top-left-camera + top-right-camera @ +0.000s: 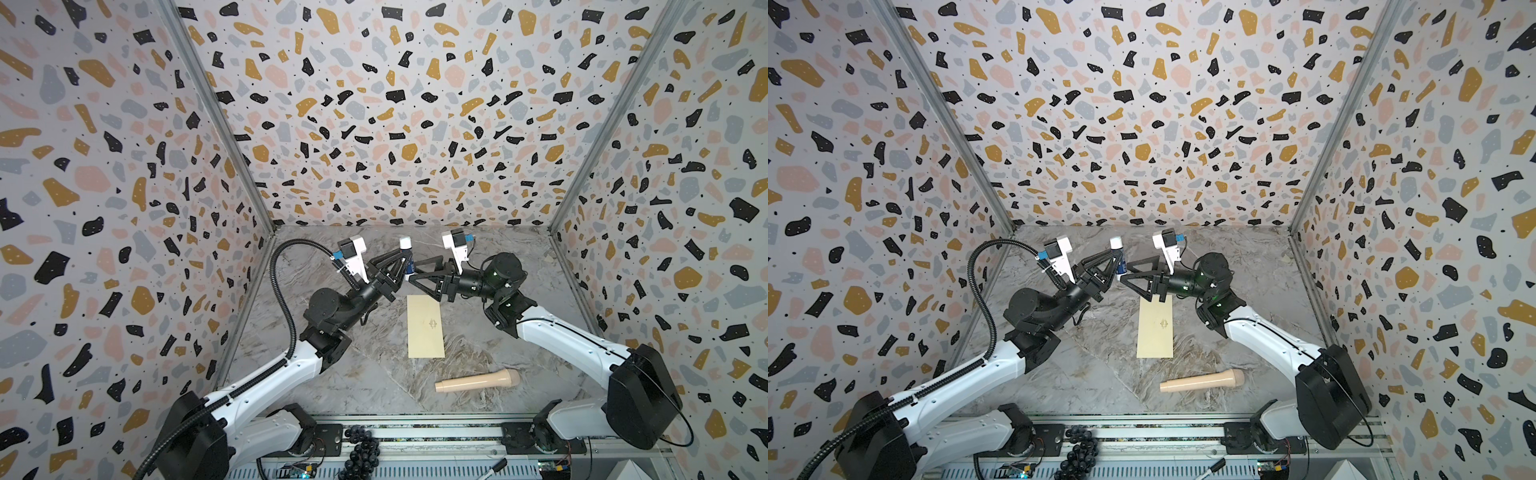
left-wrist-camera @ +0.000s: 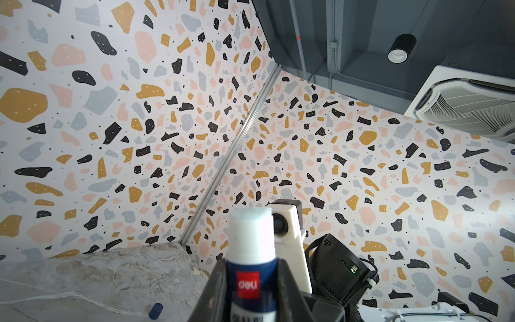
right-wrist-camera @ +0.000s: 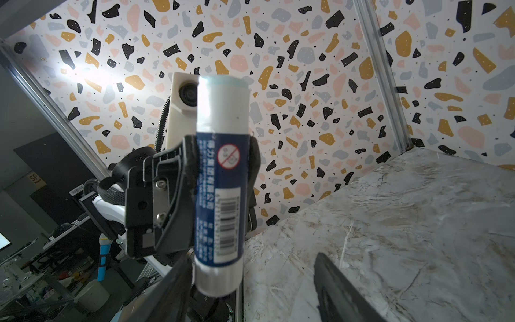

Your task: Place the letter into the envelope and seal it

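The pale yellow envelope (image 1: 426, 326) (image 1: 1155, 328) lies flat on the marble table, emblem face up, and neither gripper touches it. The letter is out of view. Above the envelope's far end my left gripper (image 1: 405, 262) (image 2: 250, 269) is shut on a blue-and-white glue stick (image 1: 406, 252) (image 1: 1117, 257) (image 2: 250, 245) (image 3: 220, 181). The stick stands upright with its cap off. My right gripper (image 1: 411, 277) (image 3: 252, 278) faces it at the stick's lower end. Its jaws are apart: one finger lies close beside the base, the other stands well clear.
A beige wooden handle-shaped piece (image 1: 478, 381) (image 1: 1202, 380) lies on the table near the front right of the envelope. A small blue cap (image 2: 155, 310) lies on the table. Patterned walls enclose three sides. A cluster of black beads (image 1: 361, 449) sits on the front rail.
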`<state>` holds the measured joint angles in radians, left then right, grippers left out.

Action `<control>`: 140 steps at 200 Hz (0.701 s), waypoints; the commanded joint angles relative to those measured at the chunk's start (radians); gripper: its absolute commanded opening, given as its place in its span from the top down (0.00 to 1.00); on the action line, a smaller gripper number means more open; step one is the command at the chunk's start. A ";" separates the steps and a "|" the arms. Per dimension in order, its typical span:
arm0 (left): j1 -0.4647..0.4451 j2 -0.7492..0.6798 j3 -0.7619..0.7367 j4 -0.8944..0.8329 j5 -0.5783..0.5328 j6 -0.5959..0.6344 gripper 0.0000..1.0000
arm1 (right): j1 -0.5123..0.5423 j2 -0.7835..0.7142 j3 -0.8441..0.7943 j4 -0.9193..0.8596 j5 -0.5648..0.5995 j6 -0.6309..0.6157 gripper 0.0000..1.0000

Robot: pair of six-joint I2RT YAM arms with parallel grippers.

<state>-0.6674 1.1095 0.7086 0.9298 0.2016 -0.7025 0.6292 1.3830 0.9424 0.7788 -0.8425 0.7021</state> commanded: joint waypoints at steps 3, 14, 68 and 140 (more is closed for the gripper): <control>0.005 -0.003 -0.007 0.089 0.015 -0.008 1.00 | 0.009 -0.003 0.054 0.050 -0.013 0.005 0.34; 0.005 -0.001 -0.007 0.088 0.018 -0.006 1.00 | 0.010 0.001 0.058 0.050 -0.012 0.005 0.37; 0.005 -0.004 -0.010 0.089 0.024 -0.008 1.00 | 0.018 0.032 0.098 0.051 -0.012 0.008 0.52; 0.005 -0.004 -0.022 0.087 0.023 -0.001 1.00 | 0.030 0.050 0.119 0.064 -0.015 0.013 0.73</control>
<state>-0.6617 1.1107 0.6937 0.9390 0.2012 -0.7097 0.6533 1.4311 1.0080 0.8139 -0.8570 0.7181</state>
